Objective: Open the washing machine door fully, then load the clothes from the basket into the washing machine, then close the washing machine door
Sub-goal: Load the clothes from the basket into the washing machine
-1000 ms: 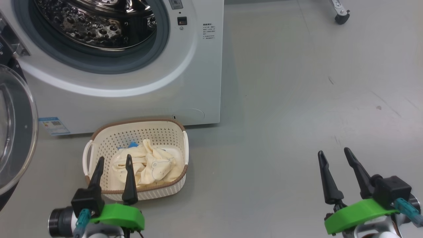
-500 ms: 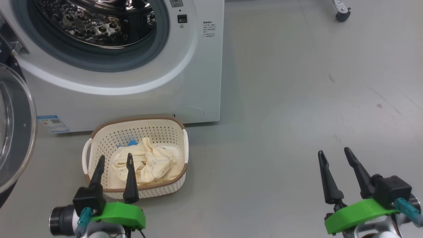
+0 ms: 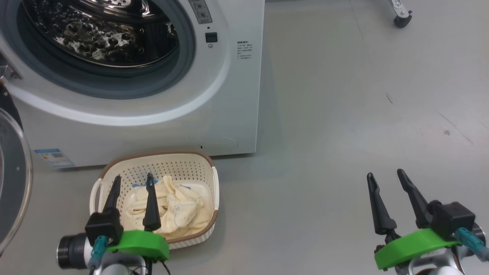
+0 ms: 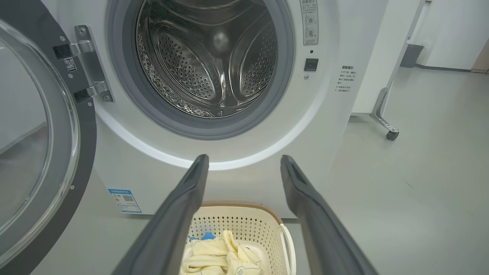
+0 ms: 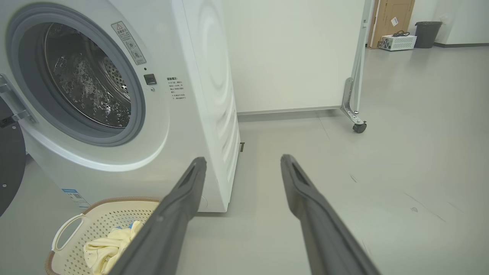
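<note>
The white washing machine (image 3: 229,95) (image 4: 328,126) (image 5: 206,95) stands with its steel drum exposed. Its round washing machine door (image 3: 13,191) (image 4: 42,152) is swung out to the left. On the floor before the machine sits the cream basket (image 3: 183,162) (image 4: 252,225) (image 5: 72,229), holding pale yellow clothes (image 3: 179,210) (image 4: 217,256) (image 5: 103,248) with blue trim. My left gripper (image 3: 133,180) (image 4: 244,160) hangs open above the basket's near left part, nothing between its fingers. My right gripper (image 3: 386,173) (image 5: 244,160) is open over bare floor, far right of the basket.
Grey floor stretches to the right of the machine. A caster wheel (image 3: 401,19) (image 4: 391,134) (image 5: 359,126) on a metal leg stands at the back right. A white panel wall (image 5: 298,53) runs behind the machine. A dark bin (image 5: 428,33) sits far off.
The whole head picture has shifted down and a little right, so the camera moved. My left gripper reaches slightly farther over the basket. The right gripper stays as it was.
</note>
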Available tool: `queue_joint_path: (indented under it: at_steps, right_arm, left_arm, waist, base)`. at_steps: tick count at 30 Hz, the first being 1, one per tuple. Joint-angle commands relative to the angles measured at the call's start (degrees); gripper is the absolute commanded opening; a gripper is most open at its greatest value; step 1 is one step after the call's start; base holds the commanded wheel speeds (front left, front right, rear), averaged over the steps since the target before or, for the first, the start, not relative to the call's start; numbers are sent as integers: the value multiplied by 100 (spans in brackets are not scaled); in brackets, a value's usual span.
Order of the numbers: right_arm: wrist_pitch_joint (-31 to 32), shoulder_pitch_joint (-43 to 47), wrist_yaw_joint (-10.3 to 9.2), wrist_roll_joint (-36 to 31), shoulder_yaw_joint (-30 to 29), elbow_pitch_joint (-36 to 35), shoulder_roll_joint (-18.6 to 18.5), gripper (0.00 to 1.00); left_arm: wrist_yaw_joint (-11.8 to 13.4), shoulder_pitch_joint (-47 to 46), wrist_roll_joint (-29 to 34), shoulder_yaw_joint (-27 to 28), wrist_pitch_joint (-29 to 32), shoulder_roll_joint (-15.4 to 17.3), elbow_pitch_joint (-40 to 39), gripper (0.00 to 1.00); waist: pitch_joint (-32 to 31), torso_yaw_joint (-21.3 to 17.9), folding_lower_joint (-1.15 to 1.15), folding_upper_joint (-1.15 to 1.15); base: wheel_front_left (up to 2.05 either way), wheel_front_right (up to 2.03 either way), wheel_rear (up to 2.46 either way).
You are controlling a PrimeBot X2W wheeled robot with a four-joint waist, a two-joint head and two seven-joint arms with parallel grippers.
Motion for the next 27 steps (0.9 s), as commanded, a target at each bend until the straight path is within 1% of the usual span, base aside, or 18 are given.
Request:
queue_joint_path:
  at_steps: [1,5,10,27]
  right_arm:
    - [-84,-264,21,33,133,-186,-49,100]
    - [-97,-291,21,32,142,-166,-49,100]
    - [-103,-300,21,24,145,-140,-49,100]
    - [-59,-245,21,14,128,-145,-49,100]
  left_arm:
    - [37,-295,57,191,-32,98,-199,100]
    - [72,-314,64,183,-44,108,-207,100]
    - [104,-303,55,167,-52,111,-198,100]
    - [186,-235,-38,128,-63,119,-167,100]
  waist:
    - [11,5,-1,0]
    - [45,18,-1,0]
    - [38,24,-1,0]
    - [-39,30,-1,0]
  base:
    - [156,-156,0]
    - [122,-122,0]
    - [60,-60,0]
    - [2,-2,0]
